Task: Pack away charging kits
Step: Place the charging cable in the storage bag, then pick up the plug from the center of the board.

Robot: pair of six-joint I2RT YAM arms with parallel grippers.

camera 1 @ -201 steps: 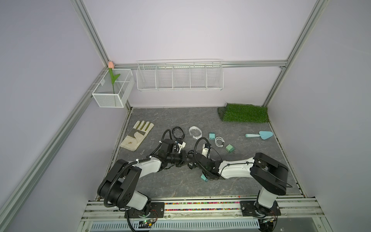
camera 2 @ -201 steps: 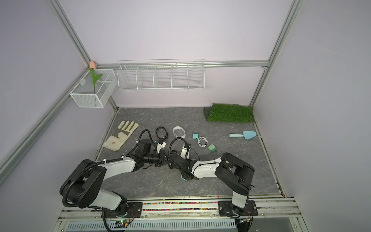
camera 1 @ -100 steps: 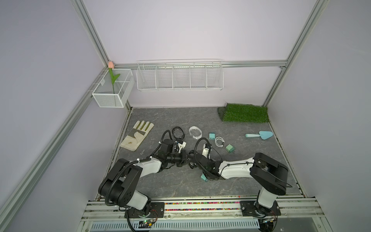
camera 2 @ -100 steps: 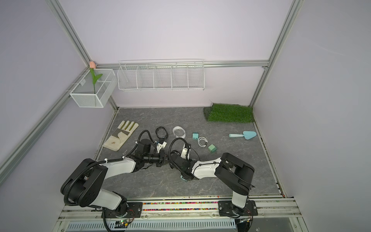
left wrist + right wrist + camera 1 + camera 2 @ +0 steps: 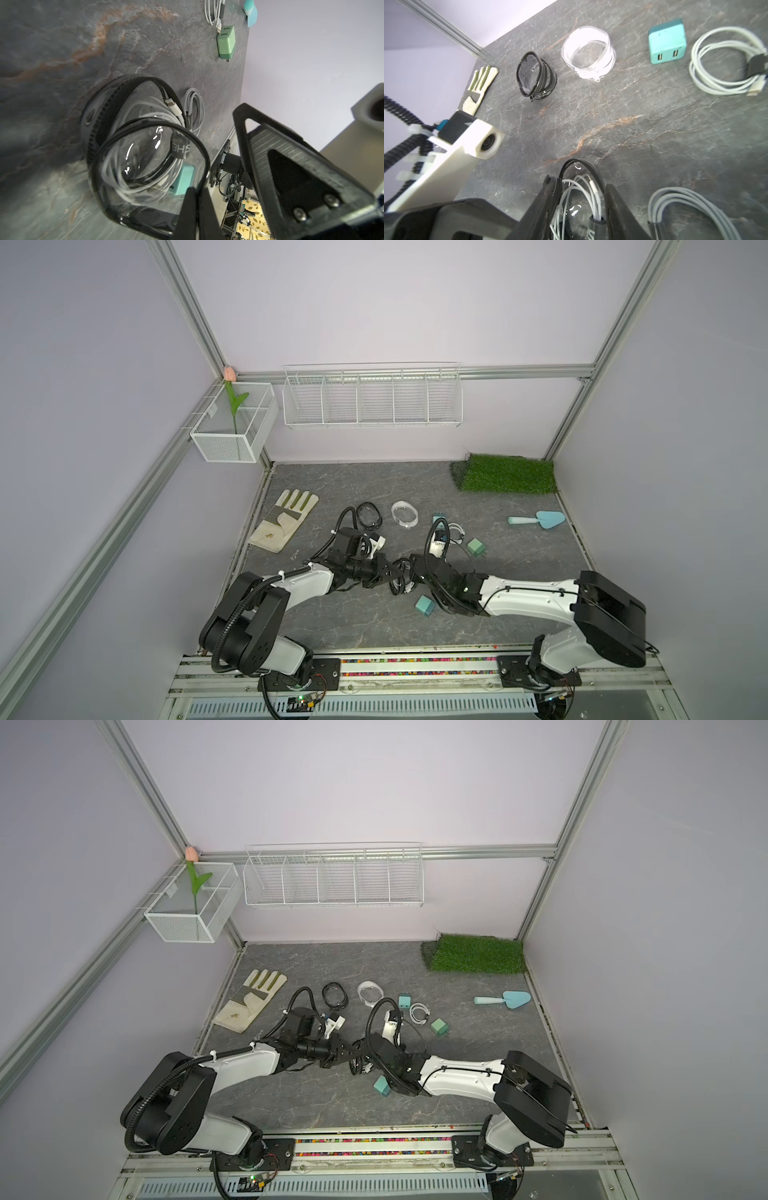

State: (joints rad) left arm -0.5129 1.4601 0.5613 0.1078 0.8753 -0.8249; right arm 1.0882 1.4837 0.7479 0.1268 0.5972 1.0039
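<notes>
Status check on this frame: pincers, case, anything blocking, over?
Left pincer shut on black-rimmed case, at its rim. Right pincer open, astride the white cable in the case. Teal adapter loose beside it, not yet packed.

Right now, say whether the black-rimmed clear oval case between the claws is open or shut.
Open: the case gapes along its zip, white cable inside.

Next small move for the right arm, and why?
Probably pull the right gripper clear of the black-rimmed case: its jaws are apart, the white cable lies inside, the left gripper pinches the lid rim, and the teal adapter lies nearby.
</notes>
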